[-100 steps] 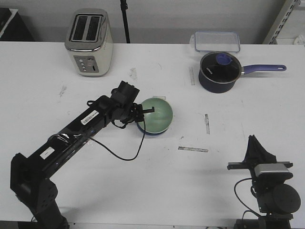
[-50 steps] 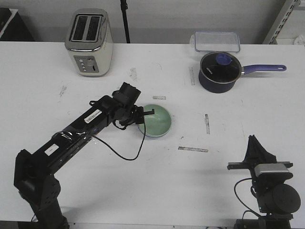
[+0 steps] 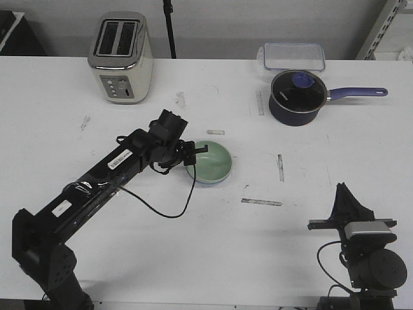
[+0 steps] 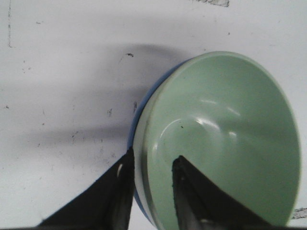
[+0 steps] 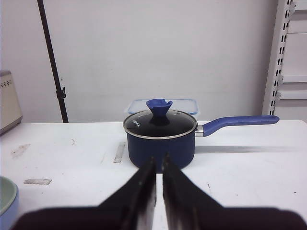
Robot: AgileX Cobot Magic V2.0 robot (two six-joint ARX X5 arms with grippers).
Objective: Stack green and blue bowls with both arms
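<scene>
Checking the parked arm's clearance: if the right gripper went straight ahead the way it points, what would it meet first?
Probably the dark blue saucepan, dead ahead of the right gripper; bare table lies between.

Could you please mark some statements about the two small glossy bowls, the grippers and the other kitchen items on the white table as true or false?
1. The pale mint green glossy bowl sits nested inside the periwinkle blue bowl. True.
2. The left gripper straddles the green bowl's rim, one finger inside and one outside. True.
3. The right gripper is holding the dark blue lidded saucepan. False: it is apart from it and holds nothing, its fingers nearly together.
4. The saucepan's lid is off. False: the glass lid with its blue knob is on.
5. The cream two-slot toaster stands at the far left of the white table. True.
</scene>
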